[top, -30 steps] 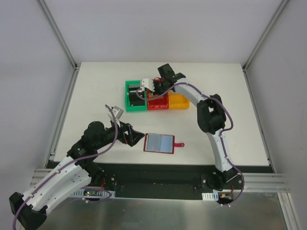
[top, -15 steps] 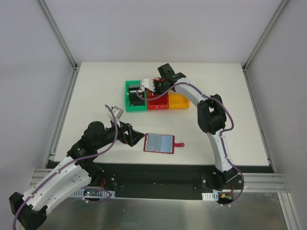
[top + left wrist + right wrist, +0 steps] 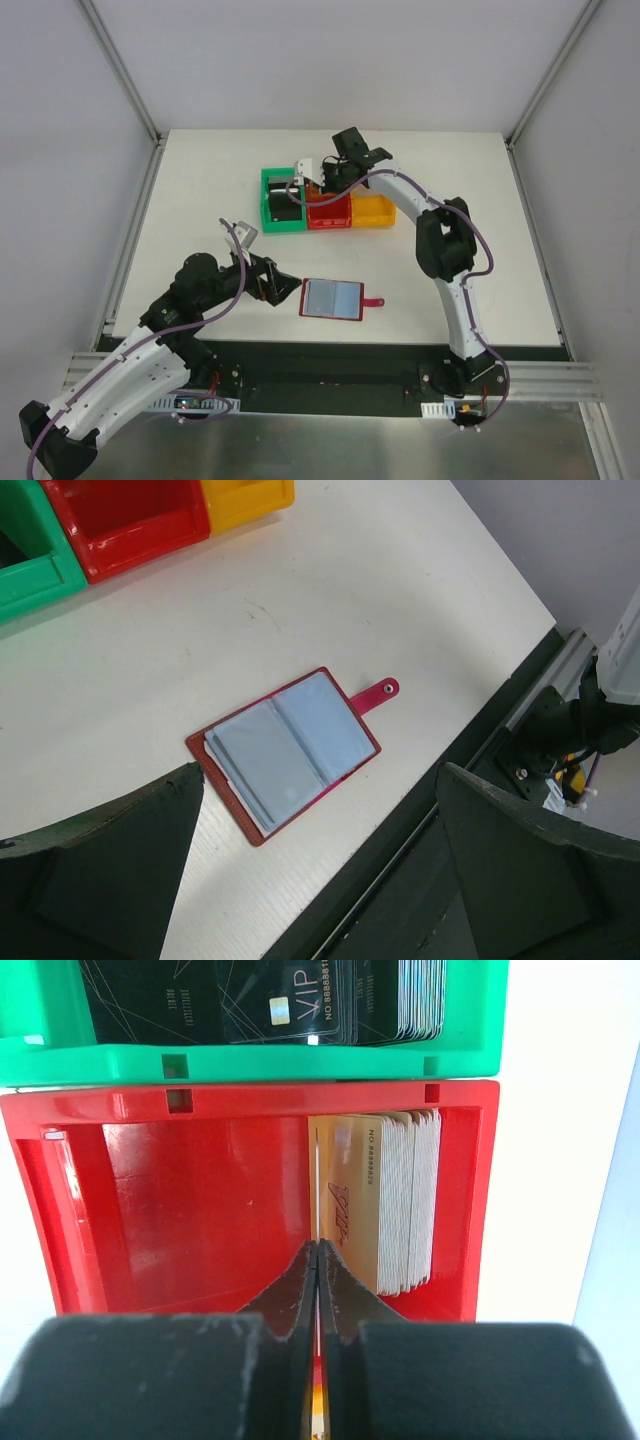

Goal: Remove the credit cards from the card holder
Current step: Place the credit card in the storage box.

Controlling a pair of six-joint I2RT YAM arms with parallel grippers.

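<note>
Right claw (image 3: 316, 1252) pinched tight on one credit card (image 3: 316, 1185), edge-on, low in the red bin (image 3: 250, 1100) beside the gold stack (image 3: 385, 1200). Looks like the drop-off: next, release and lift clear. Left claw (image 3: 284, 284) spread wide beside the open card holder (image 3: 331, 298), flat on the worktop (image 3: 480, 250).

The top view is lit brightly and evenly by diffuse light from above. The white counter (image 3: 200, 190) is rendered almost textureless, and only faint, soft shadows are cast beside the arms. In the left wrist view the card holder (image 3: 285, 752) is shown sharply, while the fingers (image 3: 110, 860) of the left claw (image 3: 320, 770) are dark and softened. Glossy highlights are carried by the red bin (image 3: 140, 550). In the right wrist view the right claw (image 3: 316, 1248) and the credit card (image 3: 316, 1180) pinched in it are blurred, colours are heavily saturated, and the counter at the right edge is blown out.
</note>
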